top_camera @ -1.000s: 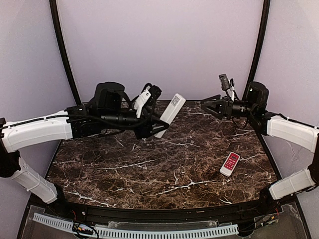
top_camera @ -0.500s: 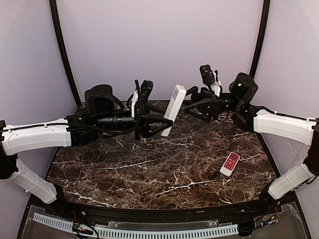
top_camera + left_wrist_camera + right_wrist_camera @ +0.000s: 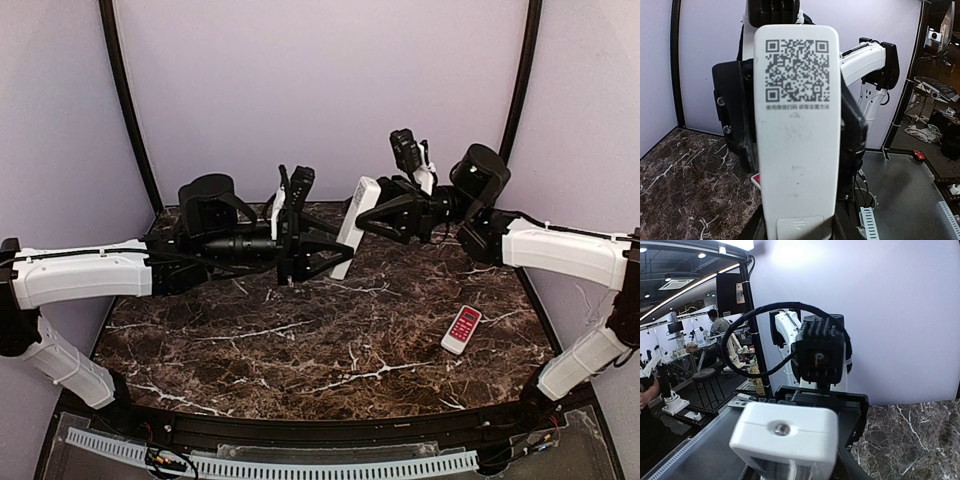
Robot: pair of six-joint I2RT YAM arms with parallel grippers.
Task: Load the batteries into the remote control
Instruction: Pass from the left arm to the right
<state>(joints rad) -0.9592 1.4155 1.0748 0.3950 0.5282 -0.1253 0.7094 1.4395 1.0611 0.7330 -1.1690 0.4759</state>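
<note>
The long white remote control (image 3: 351, 226) is held up above the table's back, tilted. My left gripper (image 3: 333, 258) is shut on its lower end. In the left wrist view its back (image 3: 796, 130) faces the camera, with a QR code on top and the closed battery cover at the bottom. My right gripper (image 3: 370, 212) is open, with its black fingers (image 3: 853, 125) standing on either side of the remote's upper end. The right wrist view shows that end face (image 3: 785, 432) close up. The batteries are not in view.
A shorter red-and-white remote (image 3: 461, 329) lies on the dark marble table (image 3: 300, 340) at the right. Black frame posts (image 3: 125, 100) stand at the back corners. A perforated white strip (image 3: 280, 463) runs along the near edge.
My right gripper moved left and closed the gap, so its fingers now straddle the remote's upper end. My left arm shifted slightly right with the remote.
</note>
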